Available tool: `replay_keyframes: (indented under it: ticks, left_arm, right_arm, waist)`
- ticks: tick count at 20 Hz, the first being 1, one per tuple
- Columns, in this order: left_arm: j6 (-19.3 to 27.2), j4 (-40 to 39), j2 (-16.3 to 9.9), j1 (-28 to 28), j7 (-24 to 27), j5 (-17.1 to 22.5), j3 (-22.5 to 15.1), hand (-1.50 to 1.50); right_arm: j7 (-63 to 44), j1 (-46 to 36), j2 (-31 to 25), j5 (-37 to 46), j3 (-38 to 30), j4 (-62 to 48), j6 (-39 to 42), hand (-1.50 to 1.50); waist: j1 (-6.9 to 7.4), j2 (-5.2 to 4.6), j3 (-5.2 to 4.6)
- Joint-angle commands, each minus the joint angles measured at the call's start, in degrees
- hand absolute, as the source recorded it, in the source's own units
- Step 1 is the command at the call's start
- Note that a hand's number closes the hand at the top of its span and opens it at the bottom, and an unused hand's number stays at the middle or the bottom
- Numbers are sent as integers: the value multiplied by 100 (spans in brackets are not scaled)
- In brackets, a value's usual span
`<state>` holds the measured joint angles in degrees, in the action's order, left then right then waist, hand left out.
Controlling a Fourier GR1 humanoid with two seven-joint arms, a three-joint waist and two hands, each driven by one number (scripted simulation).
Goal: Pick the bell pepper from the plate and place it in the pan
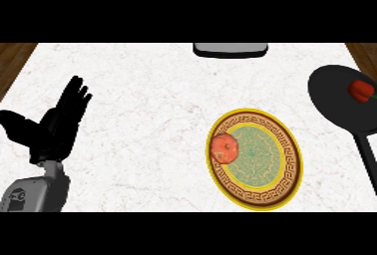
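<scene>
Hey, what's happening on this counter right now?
Nothing is being handled. The left hand rests open at the counter's left, fingers up; the right hand is out of view. A red-orange bell pepper lies on the left part of the patterned plate. The black pan at right holds a small red item.

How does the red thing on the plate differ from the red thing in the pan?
The red thing on the plate looks larger, rounder and orange-red, lying at the left rim of the plate. The red thing in the pan looks smaller and deeper red, lying at the right edge of the pan. Both lie free.
</scene>
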<state>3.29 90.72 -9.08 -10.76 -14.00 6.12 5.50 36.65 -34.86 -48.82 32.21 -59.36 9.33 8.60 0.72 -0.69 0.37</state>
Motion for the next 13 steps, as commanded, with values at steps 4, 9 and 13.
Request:
replay_keyframes:
  ticks: [4,9,13]
  left_arm:
    - [-67,213,-97,52,-198,98,74,0]
    - [-108,-113,-14,11,100,44,60,0]
    - [78,-5,29,-89,-112,-52,42,0]
  right_arm:
    - [906,1148,-432,-428,-194,-30,1672,-150]
    - [913,1279,-458,-622,-149,150,1610,-150]
    - [1224,1557,-207,-677,-28,199,1453,-150]
  waist:
    - [-28,35,-8]
    - [-6,21,-11]
    - [-6,26,-8]
